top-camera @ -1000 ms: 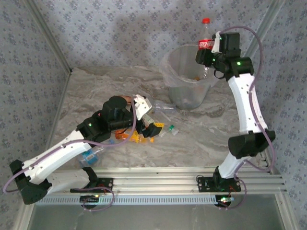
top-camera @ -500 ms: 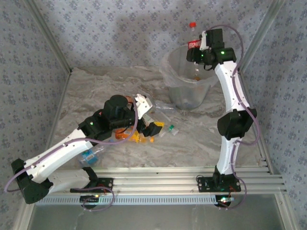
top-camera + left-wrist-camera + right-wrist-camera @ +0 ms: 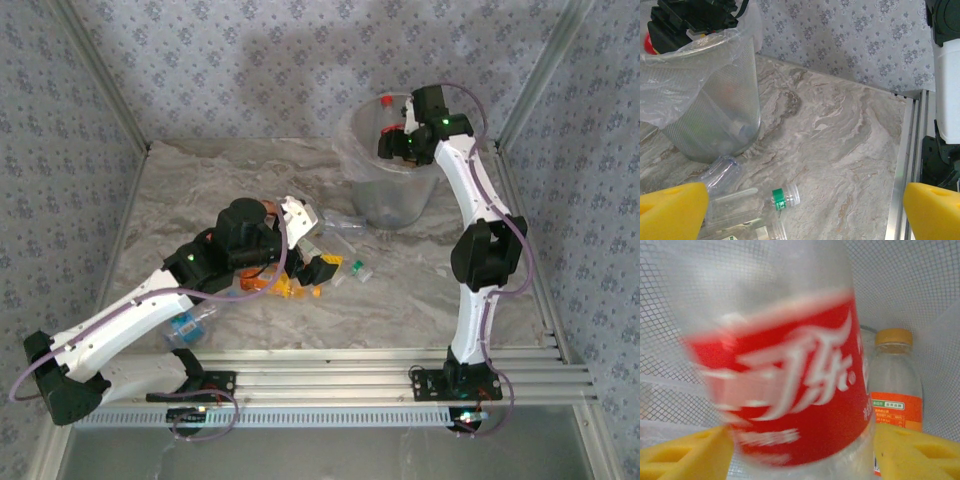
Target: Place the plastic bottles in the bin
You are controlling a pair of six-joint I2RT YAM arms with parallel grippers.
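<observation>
r tool (image 3: 800, 452) at bin (image 3: 380, 198) mouth, blurred red-label bottle (image 3: 790, 380) btwn its jaws, can't tell if gripped; l tool (image 3: 800, 210) wide open above counter (image 3: 840, 140).

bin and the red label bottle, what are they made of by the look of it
The bin is probably silvery-grey metal mesh: its wall lets light through and carries a fine grid texture. A thin, clear, crinkled film liner is draped over its rim. The bottle is most likely clear plastic, wrapped in a glossy red label with white print. Blur hides finer detail.
</observation>
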